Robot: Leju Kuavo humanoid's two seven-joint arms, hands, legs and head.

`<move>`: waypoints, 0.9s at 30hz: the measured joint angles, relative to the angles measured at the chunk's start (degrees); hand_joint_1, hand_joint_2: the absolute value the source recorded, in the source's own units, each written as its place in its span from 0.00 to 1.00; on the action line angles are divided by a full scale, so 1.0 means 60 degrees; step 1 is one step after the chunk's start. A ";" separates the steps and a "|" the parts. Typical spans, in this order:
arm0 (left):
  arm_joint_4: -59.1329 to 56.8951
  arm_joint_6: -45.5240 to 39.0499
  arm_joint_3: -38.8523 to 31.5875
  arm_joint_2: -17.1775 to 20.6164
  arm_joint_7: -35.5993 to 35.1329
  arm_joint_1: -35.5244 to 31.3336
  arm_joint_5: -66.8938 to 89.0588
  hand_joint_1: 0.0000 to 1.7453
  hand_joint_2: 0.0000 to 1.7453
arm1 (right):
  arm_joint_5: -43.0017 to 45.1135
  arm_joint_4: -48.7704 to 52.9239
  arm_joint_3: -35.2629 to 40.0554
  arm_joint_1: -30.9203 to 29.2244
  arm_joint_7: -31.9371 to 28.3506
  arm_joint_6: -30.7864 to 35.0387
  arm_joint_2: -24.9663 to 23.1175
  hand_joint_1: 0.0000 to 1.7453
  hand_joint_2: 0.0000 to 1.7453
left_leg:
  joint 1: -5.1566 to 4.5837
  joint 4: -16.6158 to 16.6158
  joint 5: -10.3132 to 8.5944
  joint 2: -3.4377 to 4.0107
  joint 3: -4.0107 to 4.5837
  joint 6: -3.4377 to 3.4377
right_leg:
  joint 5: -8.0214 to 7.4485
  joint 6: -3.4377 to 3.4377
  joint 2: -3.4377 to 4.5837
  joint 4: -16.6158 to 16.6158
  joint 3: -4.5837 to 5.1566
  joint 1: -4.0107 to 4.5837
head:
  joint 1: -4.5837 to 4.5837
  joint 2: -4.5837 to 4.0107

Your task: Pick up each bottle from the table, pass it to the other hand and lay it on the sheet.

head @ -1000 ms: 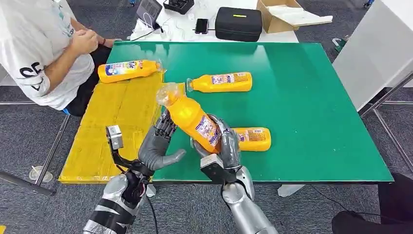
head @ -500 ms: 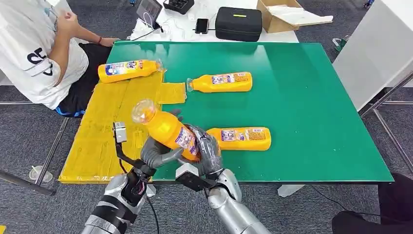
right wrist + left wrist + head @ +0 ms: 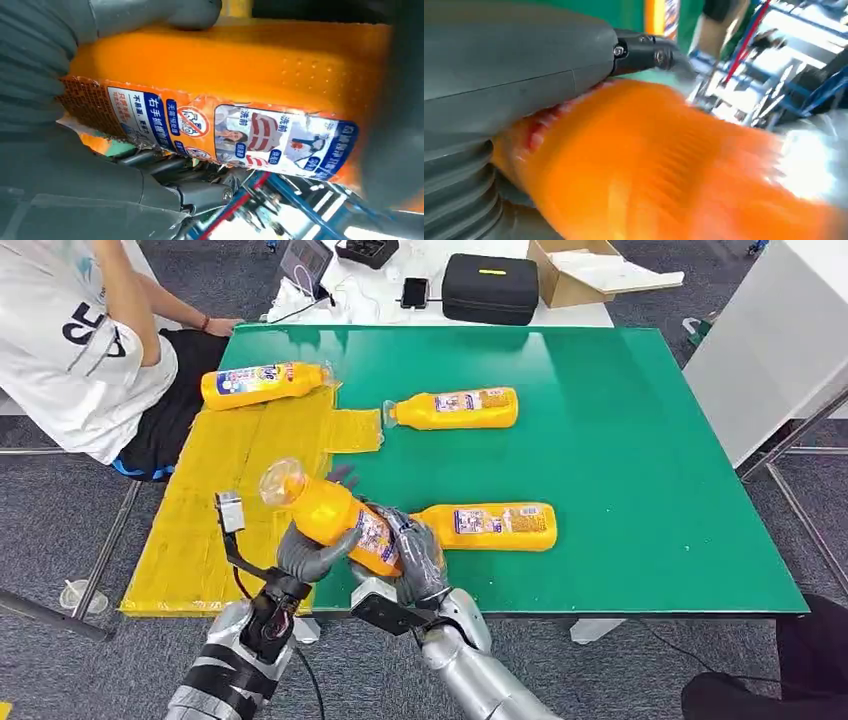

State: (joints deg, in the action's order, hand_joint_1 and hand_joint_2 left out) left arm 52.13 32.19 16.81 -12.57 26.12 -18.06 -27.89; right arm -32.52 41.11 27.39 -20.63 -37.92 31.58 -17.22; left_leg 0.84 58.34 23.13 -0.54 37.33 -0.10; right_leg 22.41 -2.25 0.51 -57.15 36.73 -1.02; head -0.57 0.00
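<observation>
The bottle has swung toward nine o'clock, both the left hand and right hand gripping its stiff, slick body mid-length.

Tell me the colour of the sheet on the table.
Yellow sheet, clearest in the head view.

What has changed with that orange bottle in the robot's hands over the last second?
The held bottle has swung toward the robot's left, over the yellow sheet. The left hand has closed around it, while the right hand still grips it. The three bottles lying on the table have not moved.
</observation>
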 measured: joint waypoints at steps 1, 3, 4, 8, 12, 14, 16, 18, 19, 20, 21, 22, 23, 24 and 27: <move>0.0043 -0.0033 0.0000 0.0000 0.0025 0.0004 0.0069 1.00 1.00 | 0.0015 -0.0011 -0.0004 0.0000 0.0007 0.0000 -0.0011 1.00 1.00 | 0.0000 0.0000 0.0000 0.0001 0.0001 0.0000 | 0.0000 0.0000 0.0001 0.0000 0.0001 0.0000 | 0.0004 0.0000; 0.0098 -0.0065 0.0007 -0.0004 0.0069 0.0005 0.0179 1.00 1.00 | 0.0018 -0.0022 -0.0004 -0.0003 0.0007 -0.0007 -0.0015 1.00 1.00 | 0.0000 0.0000 0.0000 0.0002 0.0000 0.0000 | 0.0000 0.0000 0.0001 0.0000 0.0001 0.0000 | 0.0004 0.0004; 0.0131 -0.0087 0.0011 -0.0004 0.0131 0.0014 0.0303 1.00 1.00 | 0.0029 -0.0022 -0.0004 -0.0001 0.0007 -0.0018 -0.0018 1.00 1.00 | 0.0000 0.0000 0.0000 0.0002 0.0000 0.0000 | 0.0000 0.0000 0.0001 0.0000 0.0001 0.0000 | 0.0000 0.0000; 0.0193 -0.0248 0.0022 -0.0004 0.0310 0.0040 0.0634 1.00 1.00 | 0.0120 -0.0022 -0.0004 0.0000 0.0007 -0.0113 -0.0047 1.00 1.00 | 0.0000 0.0000 0.0000 0.0003 0.0000 0.0000 | 0.0000 0.0000 0.0001 0.0000 0.0002 0.0001 | 0.0004 0.0000; 0.0317 -0.0429 0.0076 -0.0011 0.0433 0.0071 0.0932 1.00 1.00 | 0.0157 -0.0018 -0.0004 0.0001 0.0007 -0.0193 -0.0077 0.82 1.00 | 0.0000 0.0000 0.0000 0.0003 0.0001 0.0000 | 0.0000 0.0000 0.0001 0.0000 0.0003 0.0001 | 0.0000 0.0000; 0.0328 -0.0440 0.0084 -0.0011 0.0444 0.0072 0.0943 1.00 1.00 | 0.0186 -0.0018 -0.0004 0.0004 0.0007 -0.0211 -0.0095 0.00 1.00 | 0.0000 0.0000 0.0000 0.0003 0.0001 0.0000 | 0.0000 0.0000 0.0001 0.0000 0.0004 0.0000 | 0.0000 0.0000; 0.0327 -0.0335 0.0080 -0.0011 0.0400 0.0061 0.0845 1.00 1.00 | 0.0215 -0.0018 -0.0004 0.0010 0.0007 -0.0219 -0.0102 0.00 0.00 | 0.0000 0.0000 0.0000 0.0004 0.0001 0.0000 | 0.0000 0.0000 0.0001 0.0000 0.0004 0.0001 | 0.0004 0.0000; 0.0327 -0.0163 0.0080 -0.0011 0.0342 0.0026 0.0742 1.00 1.00 | 0.0240 -0.0018 -0.0004 0.0060 0.0004 -0.0156 -0.0120 0.00 0.00 | 0.0000 0.0000 0.0000 0.0003 0.0001 0.0000 | 0.0000 0.0000 0.0001 0.0000 0.0003 0.0000 | 0.0004 0.0000; 0.0328 -0.0134 0.0084 -0.0015 0.0313 -0.0002 0.0677 1.00 1.00 | 0.0248 -0.0011 -0.0007 0.0085 0.0007 -0.0080 -0.0146 0.00 0.00 | 0.0000 0.0000 0.0000 0.0002 0.0002 0.0000 | 0.0000 0.0000 0.0001 0.0000 0.0003 0.0001 | 0.0000 0.0000; 0.0331 -0.0134 0.0084 -0.0015 0.0270 -0.0025 0.0627 1.00 1.00 | 0.0309 0.0000 -0.0011 0.0097 0.0044 -0.0048 -0.0146 0.00 0.00 | 0.0000 0.0000 0.0000 0.0002 0.0002 0.0000 | 0.0000 0.0000 0.0001 0.0000 0.0002 0.0000 | 0.0004 0.0000; 0.0335 -0.0145 0.0077 -0.0015 0.0211 -0.0039 0.0550 1.00 1.00 | 0.0353 0.0029 -0.0018 0.0099 0.0080 0.0003 -0.0146 0.00 0.00 | 0.0000 0.0000 0.0000 0.0002 0.0002 0.0000 | 0.0000 0.0000 0.0001 0.0000 0.0003 0.0000 | 0.0003 0.0000; 0.0349 -0.0160 0.0065 -0.0018 0.0189 -0.0043 0.0521 1.00 1.00 | 0.0408 0.0080 -0.0029 0.0105 0.0117 0.0033 -0.0146 0.00 0.00 | 0.0000 0.0000 0.0000 0.0002 0.0002 0.0000 | -0.0001 0.0000 0.0001 0.0000 0.0003 0.0001 | 0.0004 0.0000; 0.0397 -0.0167 0.0051 -0.0018 0.0153 -0.0047 0.0480 1.00 1.00 | 0.0426 0.0139 -0.0044 0.0107 0.0142 0.0036 -0.0142 0.00 0.00 | 0.0000 0.0000 0.0000 0.0003 0.0002 0.0000 | -0.0001 0.0000 0.0001 0.0000 0.0004 0.0000 | 0.0004 0.0000; 0.0422 -0.0178 0.0040 -0.0018 0.0120 -0.0066 0.0437 1.00 1.00 | 0.0452 0.0182 -0.0062 0.0107 0.0168 0.0040 -0.0142 0.00 0.00 | 0.0000 0.0000 0.0000 0.0003 0.0001 0.0000 | -0.0001 0.0000 0.0001 0.0000 0.0004 0.0000 | 0.0004 0.0000; 0.0557 -0.0551 -0.0018 -0.0022 0.0109 -0.0104 0.0466 1.00 1.00 | 0.0554 0.0367 -0.0131 0.0106 0.0237 0.0066 -0.0142 0.00 0.00 | 0.0000 0.0000 -0.0001 0.0003 0.0001 0.0000 | -0.0001 0.0000 0.0001 0.0000 0.0003 0.0001 | 0.0004 0.0000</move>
State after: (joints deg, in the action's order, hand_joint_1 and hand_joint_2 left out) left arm 55.47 28.89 16.70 -12.70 26.78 -18.69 -25.09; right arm -29.20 43.32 26.60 -20.00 -36.50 31.98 -18.08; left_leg 0.84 58.34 23.13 -0.52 37.33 -0.10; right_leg 22.41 -2.25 0.51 -57.15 36.74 -1.01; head -0.55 0.00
